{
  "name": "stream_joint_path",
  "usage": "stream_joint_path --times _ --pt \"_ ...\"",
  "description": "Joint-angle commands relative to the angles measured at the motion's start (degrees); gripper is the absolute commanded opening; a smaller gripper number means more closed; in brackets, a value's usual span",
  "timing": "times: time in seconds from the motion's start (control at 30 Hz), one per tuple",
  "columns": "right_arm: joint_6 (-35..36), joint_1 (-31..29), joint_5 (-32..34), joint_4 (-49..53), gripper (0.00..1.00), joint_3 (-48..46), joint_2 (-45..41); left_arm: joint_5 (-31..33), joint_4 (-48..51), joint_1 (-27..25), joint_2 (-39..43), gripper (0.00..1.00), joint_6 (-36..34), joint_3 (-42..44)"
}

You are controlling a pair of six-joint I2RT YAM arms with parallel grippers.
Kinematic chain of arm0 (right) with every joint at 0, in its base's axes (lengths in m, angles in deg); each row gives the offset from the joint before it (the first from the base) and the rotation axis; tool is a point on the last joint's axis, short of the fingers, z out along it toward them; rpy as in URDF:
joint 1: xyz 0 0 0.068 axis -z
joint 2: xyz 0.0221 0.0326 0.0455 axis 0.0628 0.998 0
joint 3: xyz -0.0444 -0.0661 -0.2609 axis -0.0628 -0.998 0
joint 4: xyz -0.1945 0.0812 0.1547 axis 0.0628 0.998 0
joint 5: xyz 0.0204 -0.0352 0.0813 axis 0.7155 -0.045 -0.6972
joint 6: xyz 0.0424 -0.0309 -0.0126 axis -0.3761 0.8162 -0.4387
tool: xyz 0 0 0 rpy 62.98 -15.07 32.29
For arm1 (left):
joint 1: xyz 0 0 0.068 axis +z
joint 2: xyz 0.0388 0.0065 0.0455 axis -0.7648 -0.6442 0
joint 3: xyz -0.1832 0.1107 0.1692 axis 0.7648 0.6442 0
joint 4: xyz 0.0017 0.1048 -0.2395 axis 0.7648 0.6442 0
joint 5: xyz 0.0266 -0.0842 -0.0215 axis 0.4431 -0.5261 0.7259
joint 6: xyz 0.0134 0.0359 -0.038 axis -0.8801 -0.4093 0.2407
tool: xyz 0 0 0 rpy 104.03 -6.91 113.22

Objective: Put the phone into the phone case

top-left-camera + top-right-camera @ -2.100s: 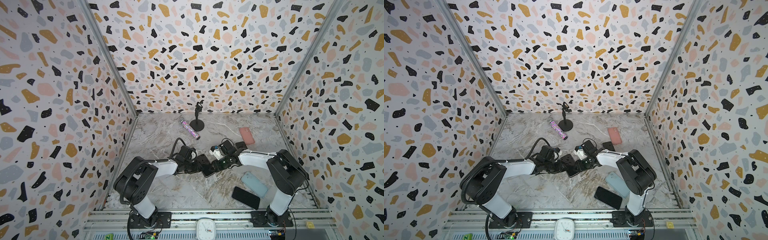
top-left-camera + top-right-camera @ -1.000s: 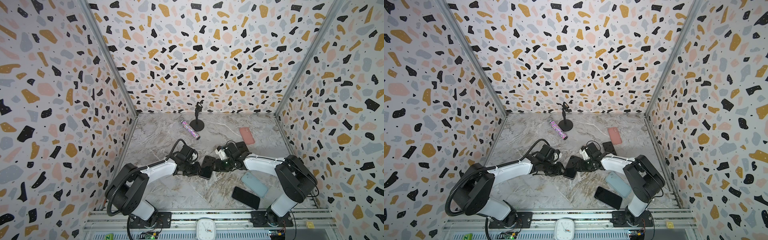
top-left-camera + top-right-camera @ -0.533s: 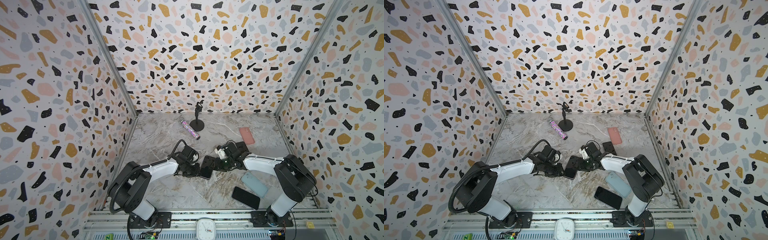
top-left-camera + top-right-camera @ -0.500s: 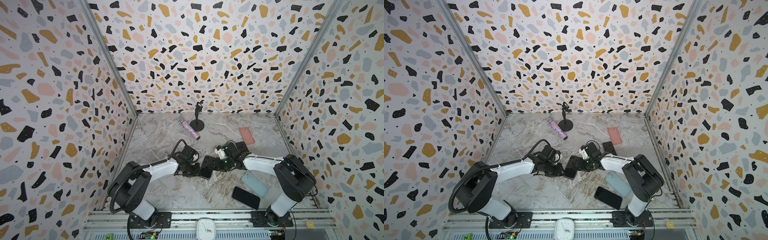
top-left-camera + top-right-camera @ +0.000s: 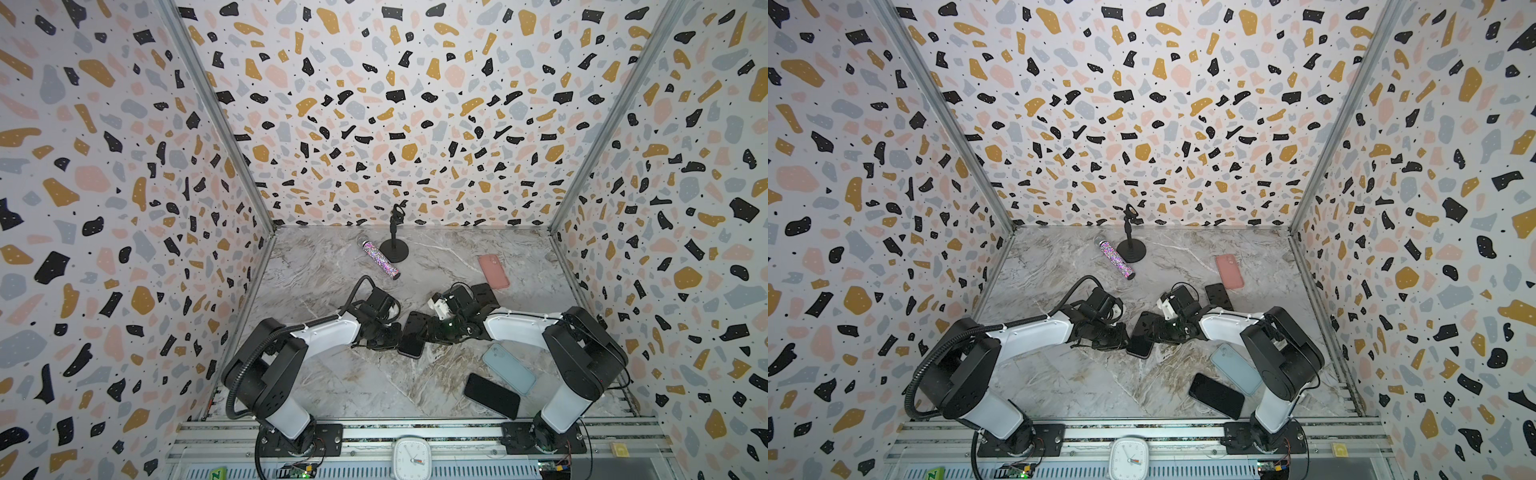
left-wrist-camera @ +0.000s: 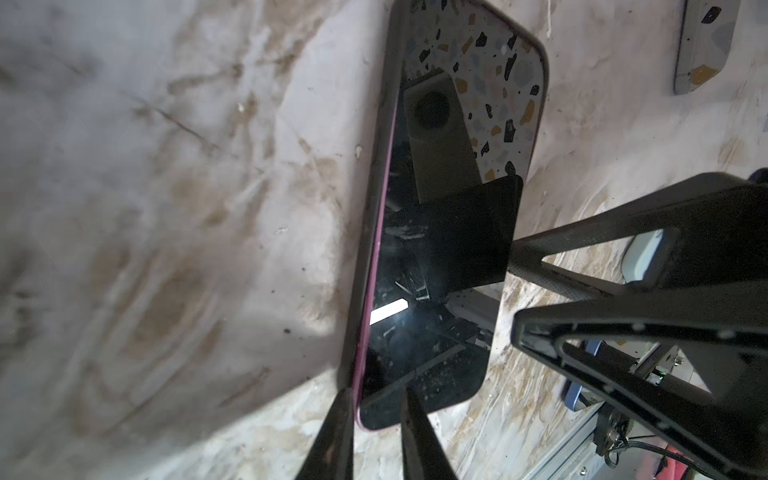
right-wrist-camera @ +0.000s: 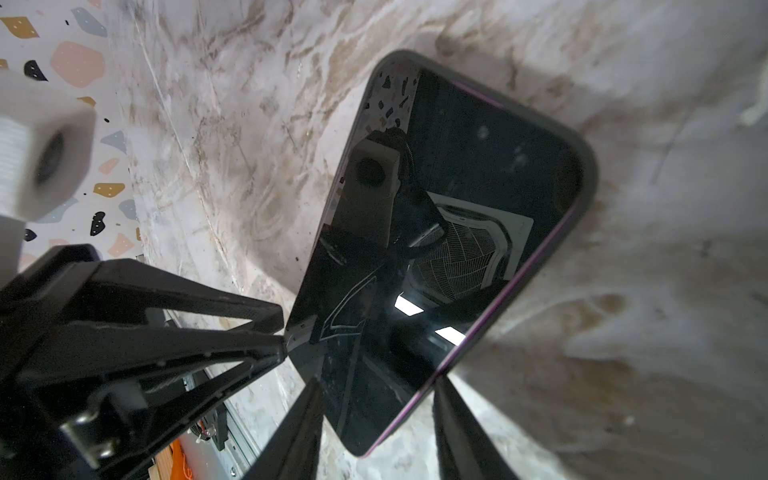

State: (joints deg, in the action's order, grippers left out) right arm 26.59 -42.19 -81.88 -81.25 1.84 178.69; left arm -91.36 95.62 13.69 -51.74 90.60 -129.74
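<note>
Phone lies dark near the middle of the table in both top views, with the left gripper at one long side and the right gripper at the other. It has barely shifted over the last second.

In the left wrist view, the left fingers have drawn closer than a second ago and pinch a corner of the phone, while one right pad rests on the glass.

In the right wrist view, the right jaws stand partway apart and straddle the phone's end. A dark phone case rims the far corner, yet the purple edge nearest the camera shows bare. Seating looks nearly done, with that end probably not yet pressed home.
</note>
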Motion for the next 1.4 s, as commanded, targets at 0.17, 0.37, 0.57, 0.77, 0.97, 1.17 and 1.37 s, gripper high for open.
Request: stream_joint_path --times 0.17,0.37,0.57,0.77,0.97,1.17,1.37 --pt "0.1 -0.5 -0.8 0.1 0.45 1.3 0.9 0.4 0.1 -1.2 -1.1 0.20 -0.5 -1.0" --pt "0.1 -0.8 -1.0 -0.1 0.44 1.6 1.5 0.7 0.2 -1.8 -1.1 0.10 -0.4 -1.4" --pt "0.1 -1.0 -1.4 -0.6 0.44 1.5 1.9 0.9 -0.7 -2.5 -2.2 0.03 0.0 -0.8" --pt "0.1 -1.2 -1.6 -0.8 0.43 1.5 2.0 0.5 -2.3 -3.0 -3.1 0.03 0.3 0.9" --pt "0.1 -1.2 -1.7 -0.8 0.43 1.5 1.9 0.6 -3.7 -3.1 -3.9 0.02 0.5 2.2" --pt "0.0 -1.4 -1.4 -0.8 0.43 1.3 1.6 1.3 -3.7 -3.2 -4.2 0.02 -0.1 2.7" --pt "0.3 -1.5 -0.7 0.0 0.44 2.0 1.3 4.1 -0.5 -3.1 -3.1 0.06 -1.9 0.9"
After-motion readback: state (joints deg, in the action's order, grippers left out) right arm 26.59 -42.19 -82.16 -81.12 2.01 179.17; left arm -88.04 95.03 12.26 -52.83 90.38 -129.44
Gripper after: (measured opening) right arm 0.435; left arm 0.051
